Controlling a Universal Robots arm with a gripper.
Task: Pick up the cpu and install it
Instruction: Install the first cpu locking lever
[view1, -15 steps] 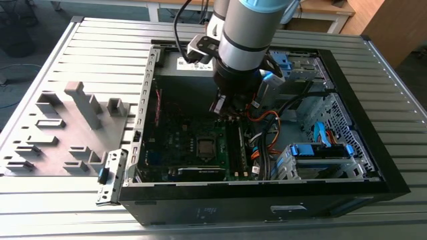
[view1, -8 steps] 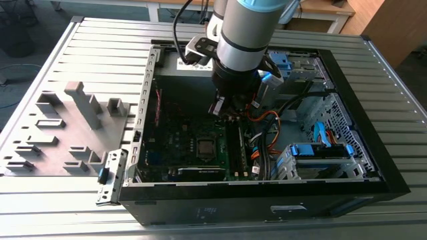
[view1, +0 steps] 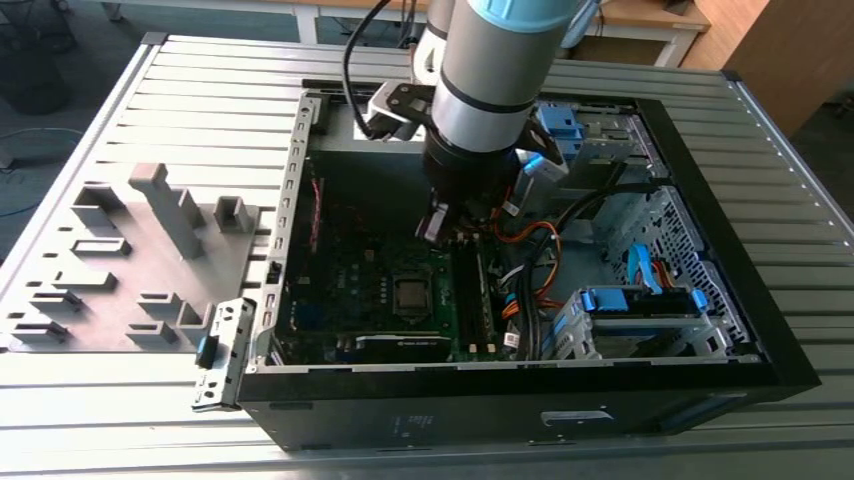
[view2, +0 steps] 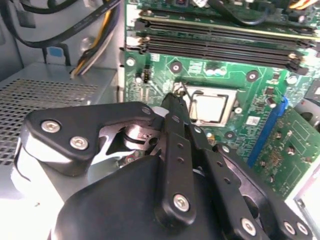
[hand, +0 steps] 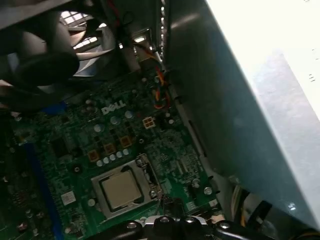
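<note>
Gripper (view2: 174, 100) looks pinched shut on nothing (tips just beside a corner of the socket (view2: 232, 107)). The cpu (view2: 207, 106) lies flat inside that socket, with the memory slots (view2: 220, 45) beyond it. Probably light, stiff, slick-topped and fragile underneath; opposite side edges seem the safest hold.

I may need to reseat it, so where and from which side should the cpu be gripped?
Likely by two opposite side edges of the cpu, coming straight down from above: it lies flat, metal top up, in the socket on the motherboard, whose frame surrounds it closely.
</note>
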